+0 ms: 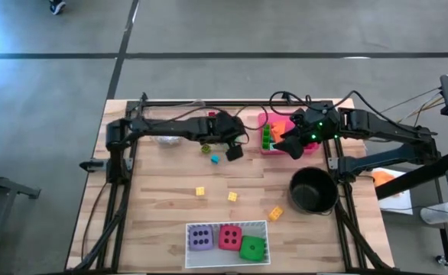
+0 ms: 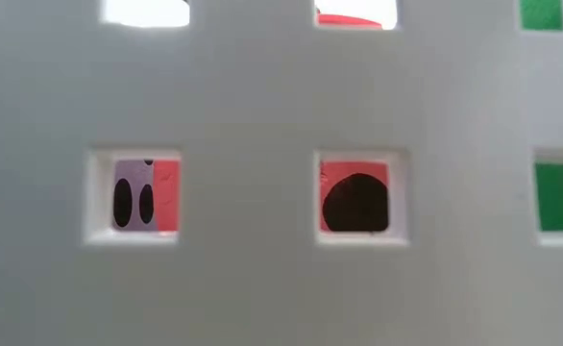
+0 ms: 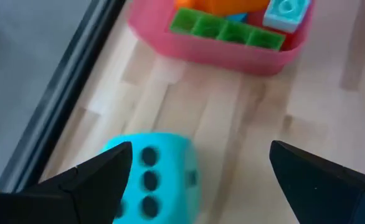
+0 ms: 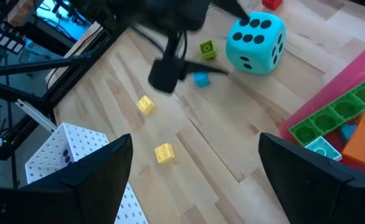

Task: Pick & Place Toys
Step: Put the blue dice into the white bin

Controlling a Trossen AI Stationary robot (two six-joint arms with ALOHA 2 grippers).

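A teal die rests on the wooden table near its far edge, and in the high view my left arm hides it. My left gripper hovers open above it, with the die showing below its fingers; I see no touch. My right gripper hangs open and empty over the near edge of the pink tray, which holds green, orange and light-blue blocks. Purple, red and green dice lie in the white tray. Yellow blocks lie loose on the table.
A black round pot stands at the right, with another yellow block near it. Small blue and olive-green blocks lie by the teal die. The white tray's perforated wall fills the low view.
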